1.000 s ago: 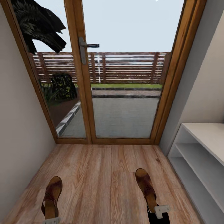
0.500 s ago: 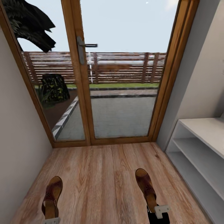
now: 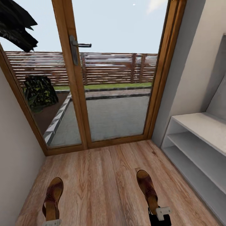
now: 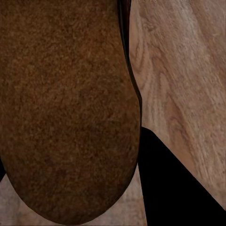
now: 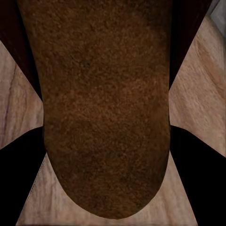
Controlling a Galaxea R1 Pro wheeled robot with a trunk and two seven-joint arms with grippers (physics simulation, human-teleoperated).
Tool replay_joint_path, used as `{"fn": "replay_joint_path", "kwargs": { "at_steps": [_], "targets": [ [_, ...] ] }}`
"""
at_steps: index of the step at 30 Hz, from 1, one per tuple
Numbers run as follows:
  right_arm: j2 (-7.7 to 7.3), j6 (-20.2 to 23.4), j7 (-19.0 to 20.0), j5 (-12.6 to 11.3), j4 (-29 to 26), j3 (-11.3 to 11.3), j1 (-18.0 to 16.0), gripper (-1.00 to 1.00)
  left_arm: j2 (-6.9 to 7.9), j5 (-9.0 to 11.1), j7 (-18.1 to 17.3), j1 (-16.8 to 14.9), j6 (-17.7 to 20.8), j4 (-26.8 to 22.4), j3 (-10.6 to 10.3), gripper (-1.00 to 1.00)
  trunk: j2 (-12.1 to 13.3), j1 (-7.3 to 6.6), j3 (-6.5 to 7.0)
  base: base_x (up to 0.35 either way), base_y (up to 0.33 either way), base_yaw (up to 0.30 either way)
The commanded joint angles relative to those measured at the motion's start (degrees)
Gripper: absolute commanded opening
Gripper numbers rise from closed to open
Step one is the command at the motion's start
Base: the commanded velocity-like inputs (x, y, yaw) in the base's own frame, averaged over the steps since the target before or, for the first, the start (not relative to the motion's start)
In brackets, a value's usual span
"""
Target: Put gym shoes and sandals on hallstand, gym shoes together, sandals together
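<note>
Each arm carries a sandal above the corridor floor: left sandal in the left gripper, right sandal in the right gripper, both clamped at the heel. The hallstand stands right; a loose heel grip could drop either.

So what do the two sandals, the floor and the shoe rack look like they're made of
The left sandal and right sandal look like brown leather; the wrist views show a matte, grainy, suede-like insole. The floor looks like wood plank or laminate, with visible grain and seams. The shoe rack looks like smooth painted board, pale and matte, though that's less certain.
</note>
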Motion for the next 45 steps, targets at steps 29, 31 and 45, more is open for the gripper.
{"fn": "replay_joint_path", "kwargs": {
  "at_steps": [29, 31, 45],
  "targets": [
    [-0.02, -0.2, -0.2, -0.3, 0.0, 0.5, 0.0, -1.00, -0.11, 0.0, -0.4, 0.0, -0.1, 0.0, 0.3, -1.00, 0.0, -0.01, -0.05, 0.000, 0.070, -0.263],
    [-0.02, -0.2, -0.2, -0.3, 0.0, 0.5, 0.0, -1.00, -0.11, 0.0, -0.4, 0.0, -0.1, 0.0, 0.2, -1.00, 0.0, -0.01, -0.05, 0.000, 0.000, -0.263],
    [-0.02, -0.2, -0.2, -0.3, 0.0, 0.5, 0.0, -1.00, -0.11, 0.0, -0.4, 0.0, -0.1, 0.0, 0.2, -1.00, 0.0, -0.01, -0.05, 0.000, 0.000, -0.258]
  ]
}}
